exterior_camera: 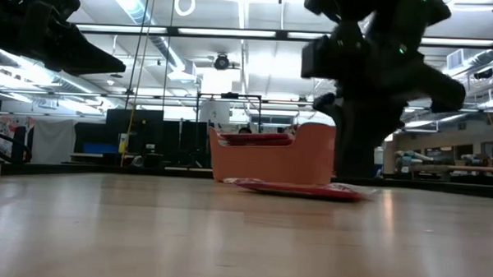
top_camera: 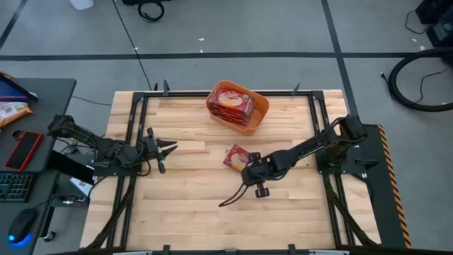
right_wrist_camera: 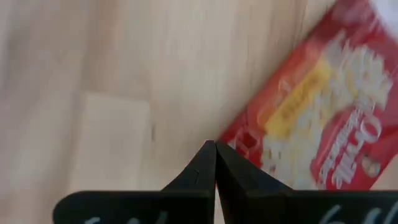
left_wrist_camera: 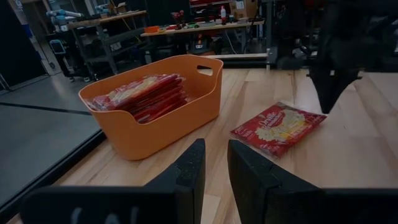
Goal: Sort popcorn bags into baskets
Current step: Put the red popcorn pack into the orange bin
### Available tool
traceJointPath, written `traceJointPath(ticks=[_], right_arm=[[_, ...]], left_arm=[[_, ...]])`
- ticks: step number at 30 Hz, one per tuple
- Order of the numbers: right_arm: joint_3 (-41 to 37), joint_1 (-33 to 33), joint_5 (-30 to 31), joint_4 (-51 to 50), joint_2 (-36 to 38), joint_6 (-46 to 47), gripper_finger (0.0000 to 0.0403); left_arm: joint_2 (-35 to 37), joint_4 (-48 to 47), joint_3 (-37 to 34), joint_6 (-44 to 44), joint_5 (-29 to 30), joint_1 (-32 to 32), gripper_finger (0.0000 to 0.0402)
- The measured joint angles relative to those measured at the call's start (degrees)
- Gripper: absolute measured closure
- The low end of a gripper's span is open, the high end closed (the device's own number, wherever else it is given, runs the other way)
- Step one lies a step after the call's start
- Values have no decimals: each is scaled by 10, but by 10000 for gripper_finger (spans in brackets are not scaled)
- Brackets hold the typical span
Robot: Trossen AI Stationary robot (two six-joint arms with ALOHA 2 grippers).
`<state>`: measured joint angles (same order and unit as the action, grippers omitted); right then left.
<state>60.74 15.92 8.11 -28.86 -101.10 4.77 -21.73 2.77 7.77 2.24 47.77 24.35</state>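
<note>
Right gripper [right_wrist_camera: 215, 149] is sitting closest to its wrist camera, fingers pinched completely together with nothing between them, tips hovering just off the corner of one loose popcorn bag [right_wrist_camera: 323, 112]. From above, that gripper [top_camera: 253, 172] is hanging over the middle of the tabletop [top_camera: 191, 205], and the bag [top_camera: 236, 156] is lying flat on the wood right beside it, toward the far edge. It's lying face up, popcorn picture showing.

The orange basket [top_camera: 256, 115] is sitting at the middle of the far edge, turned a bit askew, and it's holding a stack of red popcorn bags [top_camera: 231, 100] that's filling most of it. I can't count how many are in the stack.

Left gripper [top_camera: 167, 148] is waiting over the left half of the tabletop, pointing toward the middle, fingers spread a little and holding nothing. In its wrist view the fingers [left_wrist_camera: 189, 171] are showing a narrow gap, with the basket [left_wrist_camera: 152, 127] and loose bag [left_wrist_camera: 278, 126] both ahead of them.
</note>
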Motion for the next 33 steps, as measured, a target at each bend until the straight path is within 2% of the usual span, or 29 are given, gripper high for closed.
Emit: traceJointPath(ticks=[7, 12, 16, 20, 23, 29, 33], right_arm=[[-54, -16, 25, 1, 0, 12, 392], [-60, -34, 30, -31, 2, 17, 392], [-43, -41, 32, -66, 1, 5, 392], [-4, -46, 79, -140, 0, 11, 393], [17, -46, 88, -162, 0, 15, 393], [29, -40, 70, -107, 0, 11, 381], [29, -40, 60, -74, 0, 6, 350]], left_arm=[[0, 0, 0, 0, 0, 0, 328], [0, 0, 0, 0, 0, 0, 328], [0, 0, 0, 0, 0, 0, 328], [0, 0, 0, 0, 0, 0, 328], [0, 0, 0, 0, 0, 0, 328], [0, 0, 0, 0, 0, 0, 328], [0, 0, 0, 0, 0, 0, 328]])
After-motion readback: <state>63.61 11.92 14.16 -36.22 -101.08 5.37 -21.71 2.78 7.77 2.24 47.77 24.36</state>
